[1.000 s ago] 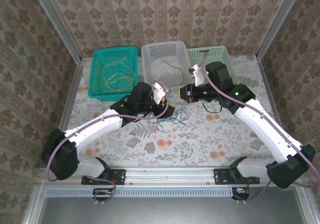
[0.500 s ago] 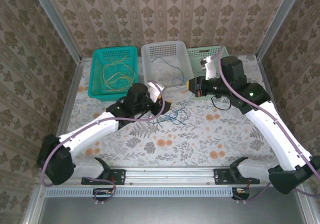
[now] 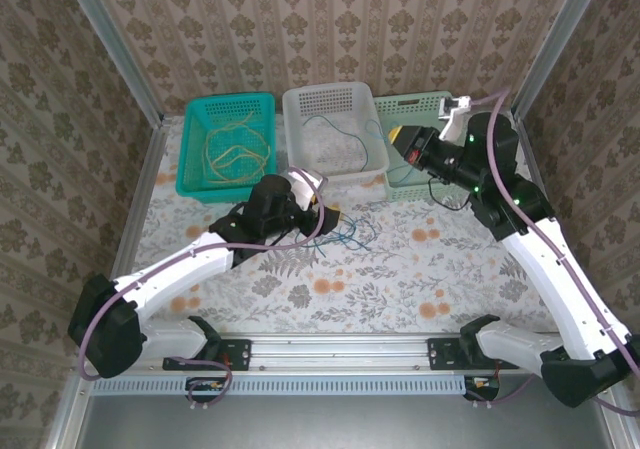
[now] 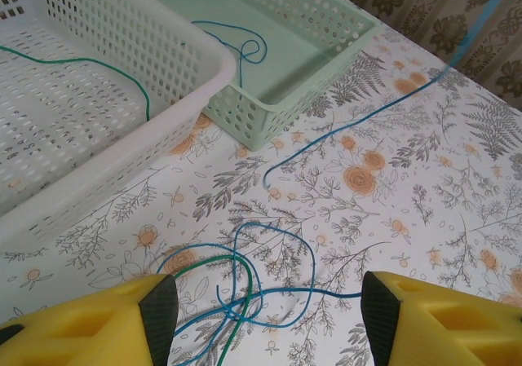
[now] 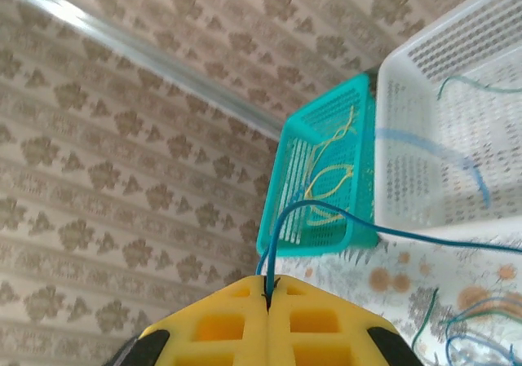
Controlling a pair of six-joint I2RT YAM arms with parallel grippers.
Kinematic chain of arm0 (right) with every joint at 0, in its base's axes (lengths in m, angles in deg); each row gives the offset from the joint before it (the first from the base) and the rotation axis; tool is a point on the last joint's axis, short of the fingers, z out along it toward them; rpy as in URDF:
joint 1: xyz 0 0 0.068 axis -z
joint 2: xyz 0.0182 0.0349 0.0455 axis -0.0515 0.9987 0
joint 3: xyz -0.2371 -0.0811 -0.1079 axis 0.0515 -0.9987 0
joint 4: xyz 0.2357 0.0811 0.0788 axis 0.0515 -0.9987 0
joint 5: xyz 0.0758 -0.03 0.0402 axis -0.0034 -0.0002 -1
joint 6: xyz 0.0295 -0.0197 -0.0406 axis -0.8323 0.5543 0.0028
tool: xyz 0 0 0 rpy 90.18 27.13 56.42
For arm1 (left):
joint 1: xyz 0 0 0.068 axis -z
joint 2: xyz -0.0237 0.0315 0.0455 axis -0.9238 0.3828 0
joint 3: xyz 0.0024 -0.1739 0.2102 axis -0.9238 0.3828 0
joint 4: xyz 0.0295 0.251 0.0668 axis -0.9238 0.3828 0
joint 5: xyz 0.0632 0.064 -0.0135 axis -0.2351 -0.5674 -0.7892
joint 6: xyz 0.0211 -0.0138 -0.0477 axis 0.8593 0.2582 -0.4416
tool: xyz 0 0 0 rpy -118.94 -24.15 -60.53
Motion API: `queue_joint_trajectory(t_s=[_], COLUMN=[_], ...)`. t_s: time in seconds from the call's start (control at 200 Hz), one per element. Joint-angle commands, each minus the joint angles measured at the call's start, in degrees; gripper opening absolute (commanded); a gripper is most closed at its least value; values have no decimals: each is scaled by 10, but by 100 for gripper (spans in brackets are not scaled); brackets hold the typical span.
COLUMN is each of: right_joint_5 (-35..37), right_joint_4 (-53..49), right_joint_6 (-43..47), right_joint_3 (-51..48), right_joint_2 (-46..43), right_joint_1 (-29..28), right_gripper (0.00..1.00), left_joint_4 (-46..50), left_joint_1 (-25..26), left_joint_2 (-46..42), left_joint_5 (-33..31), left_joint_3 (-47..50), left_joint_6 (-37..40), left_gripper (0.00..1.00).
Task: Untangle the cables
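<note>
Jaws of the left gripper stand apart with nothing between them. Its yellow fingers flank a blue tangle lying on the floral table, and a dark green strand is mixed into the loops. In the top view, locate this gripper near the table's centre, with the tangle just at its 4 o'clock.

Beyond the tangle, note one blue strand that leaves the table surface and rises toward 1 o'clock. You cannot tell whether it joins the tangle.

Next, check the right gripper. Its jaws are pressed together on a blue cable, which emerges from between the yellow pads and arcs away toward 3 o'clock. In the top view, the right gripper hangs above the mint basket, at 2 o'clock from the left gripper.

Along the far edge, three baskets stand side by side.
- At 11 o'clock, the teal basket holds yellow cables.
- At 12 o'clock, the white basket holds a green cable.
- At 1 o'clock, the mint basket holds a short blue loop.
</note>
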Motion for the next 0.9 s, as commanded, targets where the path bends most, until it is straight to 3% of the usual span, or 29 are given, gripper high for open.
queue_joint_trajectory(t_s=[0.0,0.135,0.27,0.715,0.895], right_joint_5=[19,0,5,-13,0], right_joint_4=[8,54,107,-22,-52], right_joint_6=[-23,-91,-134,41,73], right_joint_3=[44,28,17,219,223], right_joint_2=[1,13,37,227,264], right_joint_1=[46,110,137,191,194], right_gripper=[0,0,0,0,0], left_joint_4=[-17,-15,-16,4,9], left_joint_1=[5,5,6,3,0], left_joint_2=[-12,-23,-38,-77,-87], left_joint_5=[-9,-16,-24,-52,-61], left_joint_3=[12,24,37,64,70], left_joint_6=[-6,-8,-11,-7,-9], left_gripper=[64,64,65,65,65])
